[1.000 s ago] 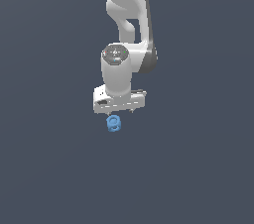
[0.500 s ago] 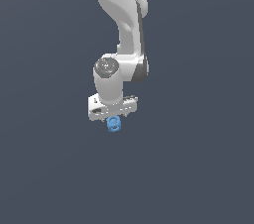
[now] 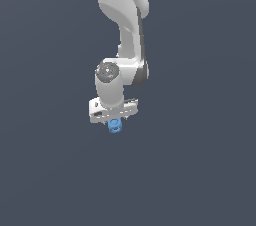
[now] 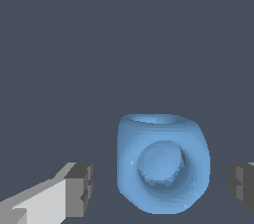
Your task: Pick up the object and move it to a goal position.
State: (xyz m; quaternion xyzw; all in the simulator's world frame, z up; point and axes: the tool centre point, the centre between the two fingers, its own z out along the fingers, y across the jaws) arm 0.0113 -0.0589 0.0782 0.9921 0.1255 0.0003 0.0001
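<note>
The object [image 3: 114,127] is a small bright blue rounded piece with holes, and it sits just under the white hand of my arm in the exterior view. In the wrist view the object [image 4: 162,168] lies between my two dark fingertips, with a gap on each side. My gripper [image 4: 159,186] is open and straddles the object without touching it. One fingertip [image 4: 82,188] stands on one side and the other fingertip [image 4: 240,182] at the frame's edge. In the exterior view my gripper [image 3: 114,121] is mostly hidden by the hand.
A plain dark grey-blue surface [image 3: 200,170] fills both views. The white arm [image 3: 122,15] rises above the hand. No other object shows.
The hand has moved down toward the blue object and a little toward the exterior view's left. The object has stayed in place.
</note>
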